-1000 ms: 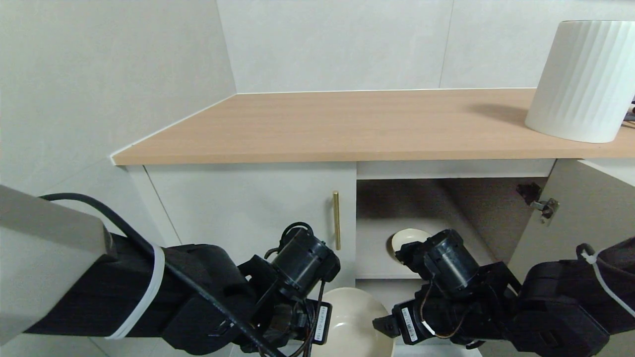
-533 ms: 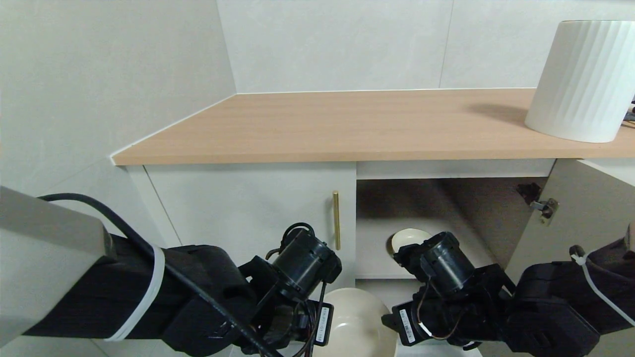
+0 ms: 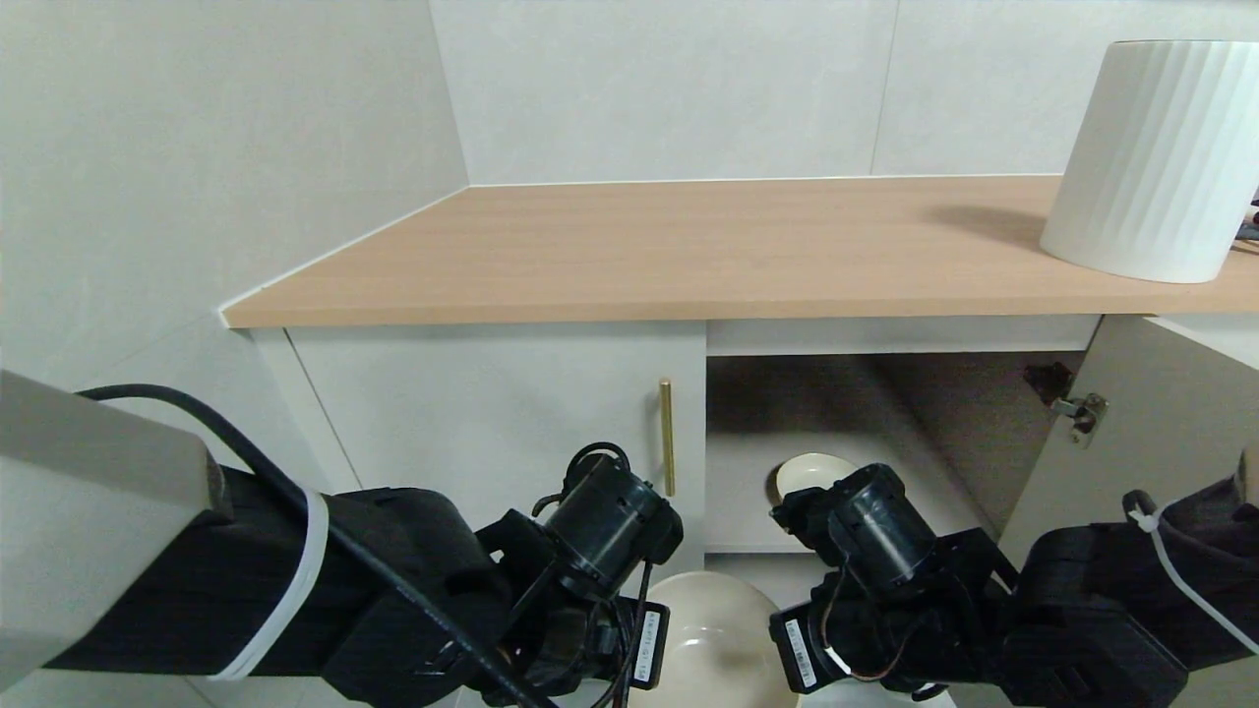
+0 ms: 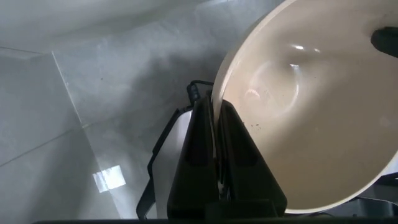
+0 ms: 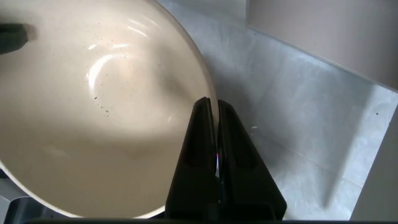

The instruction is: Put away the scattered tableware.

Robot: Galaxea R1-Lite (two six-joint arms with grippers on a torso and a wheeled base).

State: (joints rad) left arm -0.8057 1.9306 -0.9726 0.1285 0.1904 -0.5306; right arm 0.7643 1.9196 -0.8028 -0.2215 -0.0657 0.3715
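Observation:
A large cream bowl (image 3: 716,639) hangs low in front of the cabinet, held between both arms. My left gripper (image 4: 215,119) is shut on the bowl's (image 4: 311,112) rim on its left side. My right gripper (image 5: 215,118) is shut on the bowl's (image 5: 106,106) rim on the opposite side. In the head view both wrists flank the bowl and their fingers are hidden under them. A small cream bowl (image 3: 809,472) sits on the shelf inside the open cabinet compartment (image 3: 885,413), behind my right wrist.
A wooden countertop (image 3: 689,246) runs above the cabinet, with a white ribbed cylinder (image 3: 1151,157) at its right end. The left cabinet door (image 3: 492,423) is closed and has a brass handle (image 3: 667,438). The right door (image 3: 1131,433) stands open, hinge showing.
Both wrists have barely moved and the large bowl sits in about the same place in the head view. The left gripper stays shut on its rim, and the right gripper, open before, is now shut on it too.

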